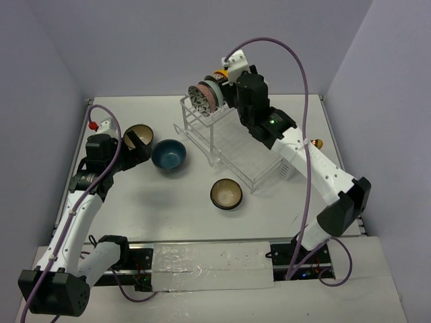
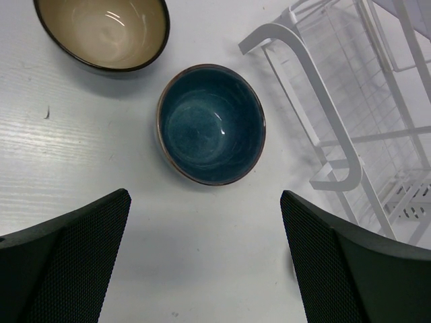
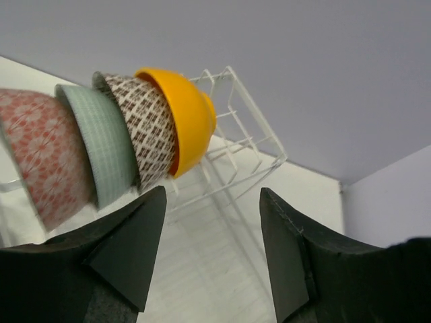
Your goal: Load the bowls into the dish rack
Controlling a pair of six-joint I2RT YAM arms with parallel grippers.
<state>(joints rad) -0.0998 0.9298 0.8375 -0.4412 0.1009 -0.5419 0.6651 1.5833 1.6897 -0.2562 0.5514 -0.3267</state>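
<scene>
The dish rack (image 1: pixel 232 151) stands at the back centre. Several bowls stand on edge in its upper shelf (image 1: pixel 205 96); the right wrist view shows them as red-patterned (image 3: pixel 40 158), pale green (image 3: pixel 97 145), brown-patterned (image 3: pixel 145 124) and yellow (image 3: pixel 188 111). My right gripper (image 1: pixel 229 94) (image 3: pixel 212 198) is open and empty just beside the yellow bowl. A dark blue bowl (image 1: pixel 168 155) (image 2: pixel 211 124) sits on the table left of the rack. My left gripper (image 1: pixel 140 151) (image 2: pixel 204 202) is open and empty, just short of it. A brown bowl with cream inside (image 1: pixel 138 136) (image 2: pixel 101 32) sits beside that gripper. Another (image 1: pixel 226 194) sits in front of the rack.
The rack's white frame (image 2: pixel 323 128) is close to the right of the blue bowl. A small gold object (image 1: pixel 318 143) lies right of the right arm. A red item (image 1: pixel 92 125) sits on my left arm's wrist. Grey walls close the back and both sides.
</scene>
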